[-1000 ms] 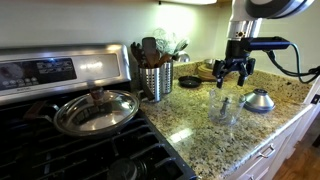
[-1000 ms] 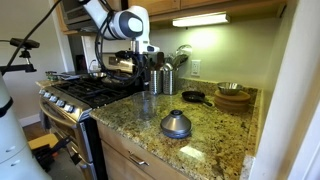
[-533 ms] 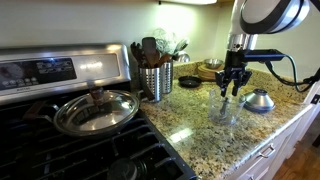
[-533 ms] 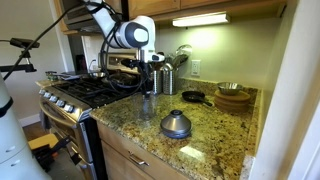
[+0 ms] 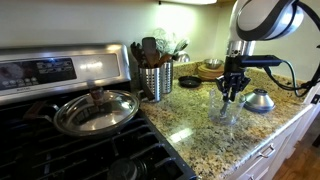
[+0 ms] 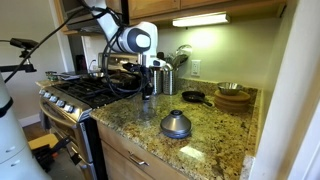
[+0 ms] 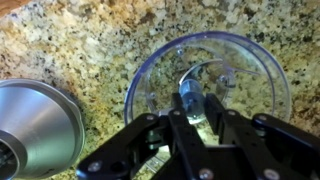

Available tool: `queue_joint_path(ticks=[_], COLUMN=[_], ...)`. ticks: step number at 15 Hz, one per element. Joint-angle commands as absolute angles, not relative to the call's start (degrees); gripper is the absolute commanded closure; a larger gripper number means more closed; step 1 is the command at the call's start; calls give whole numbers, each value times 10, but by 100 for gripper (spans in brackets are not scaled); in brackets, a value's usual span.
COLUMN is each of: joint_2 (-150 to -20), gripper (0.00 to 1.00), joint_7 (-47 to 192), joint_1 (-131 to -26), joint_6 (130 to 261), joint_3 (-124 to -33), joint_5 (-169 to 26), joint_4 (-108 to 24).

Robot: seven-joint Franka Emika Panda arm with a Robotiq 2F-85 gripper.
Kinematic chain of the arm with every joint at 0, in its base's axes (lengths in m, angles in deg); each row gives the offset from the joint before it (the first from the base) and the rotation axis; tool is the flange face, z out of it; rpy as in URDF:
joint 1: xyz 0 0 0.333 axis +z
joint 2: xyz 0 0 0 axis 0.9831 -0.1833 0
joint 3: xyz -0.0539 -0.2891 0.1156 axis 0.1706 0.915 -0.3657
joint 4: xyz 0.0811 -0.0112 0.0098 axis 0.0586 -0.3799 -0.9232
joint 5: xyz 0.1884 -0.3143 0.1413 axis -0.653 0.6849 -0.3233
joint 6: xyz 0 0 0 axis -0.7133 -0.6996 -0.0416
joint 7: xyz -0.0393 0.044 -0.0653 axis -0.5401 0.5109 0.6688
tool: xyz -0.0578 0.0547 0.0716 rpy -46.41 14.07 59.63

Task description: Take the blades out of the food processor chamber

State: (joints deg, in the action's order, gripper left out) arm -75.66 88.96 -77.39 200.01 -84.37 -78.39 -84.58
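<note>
The food processor chamber is a clear cup standing on the granite counter. From the wrist view I look straight down into it. The blades show as a grey-white spindle upright in its middle, with thin metal blades low on the cup floor. My gripper reaches down into the cup mouth. Its two black fingers stand on both sides of the spindle, not yet shut on it.
A silver dome-shaped piece sits close beside the cup. A steel utensil holder, a lidded pan on the stove, a small black pan and bowls stand around. The counter edge is near.
The gripper came down from above the cup into its mouth, and its fingers closed partway from wide open around the spindle.
</note>
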Motion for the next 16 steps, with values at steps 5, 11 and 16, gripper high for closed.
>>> queue_joint_path(ticks=[5,11,16], joint_2=[-778,-774,-747], gripper=[90,92,92], joint_7=[882,885,885], joint_1=[-774,-774,-772], joint_6=[2008,2013,2003], joint_3=[-839,-836,-836], joint_5=[-805,-804,-805], joint_4=[-827,-829,-845])
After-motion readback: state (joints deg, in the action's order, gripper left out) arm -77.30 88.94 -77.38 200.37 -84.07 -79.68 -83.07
